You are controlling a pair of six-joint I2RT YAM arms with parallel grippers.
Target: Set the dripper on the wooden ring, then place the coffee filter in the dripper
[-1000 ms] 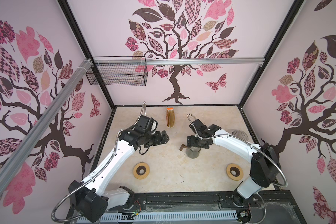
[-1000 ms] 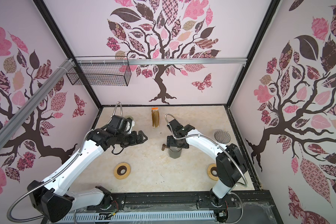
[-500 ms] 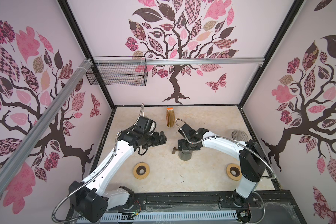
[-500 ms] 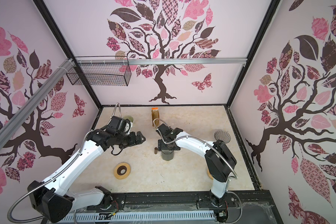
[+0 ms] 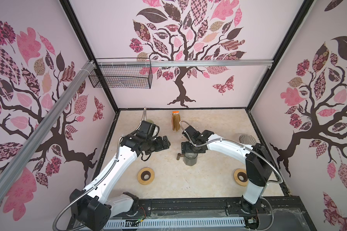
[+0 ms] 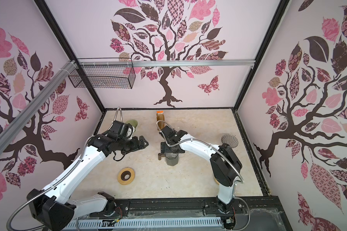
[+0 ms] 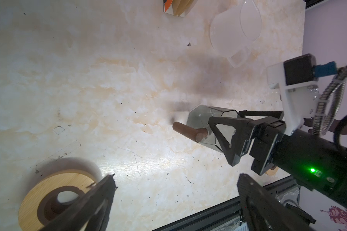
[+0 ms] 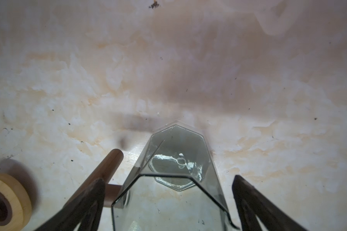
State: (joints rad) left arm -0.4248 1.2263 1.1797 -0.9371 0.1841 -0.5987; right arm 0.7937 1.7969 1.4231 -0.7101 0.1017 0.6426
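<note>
Right gripper, top views: the right gripper (image 5: 189,152) points down over a smoked-glass coffee server (image 5: 191,161) standing mid-table; from above its grip cannot be read.
Left gripper, top views: the left gripper (image 6: 145,143) hangs over bare table (image 6: 188,180) to the left of the server, fingers spread, carrying nothing.
Coffee filters, top views: the coffee filters (image 5: 176,124) stand as a brown stack in an orange holder near the back wall, behind the server and apart from both grippers.
Dripper, top views: a ribbed glass dripper (image 5: 247,138) sits by the right wall, well apart from the filters. A second dripper (image 6: 131,123) shows partly behind the left wrist.
Wooden ring, top views: a wooden ring (image 5: 145,176) lies front left and empty.
Left wrist view: the left fingers stand wide with only table between them. Beyond, the right jaws straddle the server, and its wooden handle (image 7: 188,132) juts sideways.
Right wrist view: the jaws stand either side of the server's faceted rim. A gap shows on one side, and the other finger crosses in front of the handle. It reads as released, not clamped.
Step in hand: staging, by the look of it. No filter is taken and no dripper holds one.
Next move: the right arm should rise straight, clear of rim and handle. Then one gripper must reach the stack and pinch a single thin sheet. Whether the dripper's mouth faces up cannot be told.
</note>
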